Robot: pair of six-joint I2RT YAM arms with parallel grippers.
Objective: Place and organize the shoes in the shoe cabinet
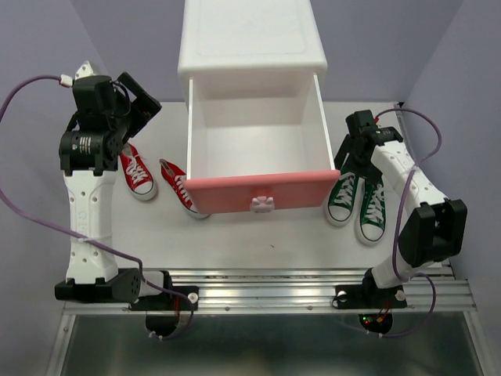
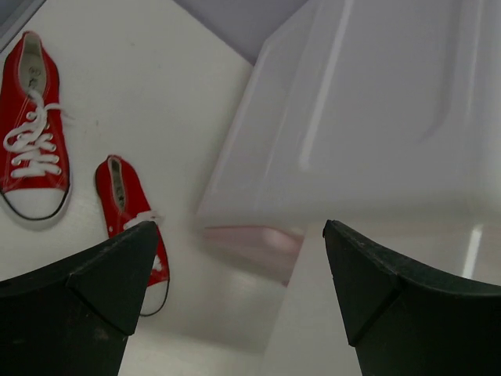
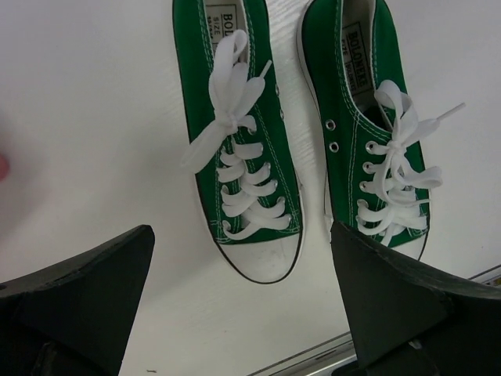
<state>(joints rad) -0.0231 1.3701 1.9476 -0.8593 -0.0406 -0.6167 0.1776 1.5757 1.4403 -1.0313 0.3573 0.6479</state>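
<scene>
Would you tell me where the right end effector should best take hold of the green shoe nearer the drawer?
Probably across its canvas sides at the laced midsection, coming down from above. The shoe stands upright on its sole, narrow side to side, and the open right end effector hangs over it. The other green shoe lies close alongside, so one finger must slip into that slim gap.

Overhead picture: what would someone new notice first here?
The white cabinet in the middle stands out, its pink-fronted drawer pulled wide open and empty. A pair of red shoes lies to its left, and a pair of green shoes to its right.
</scene>
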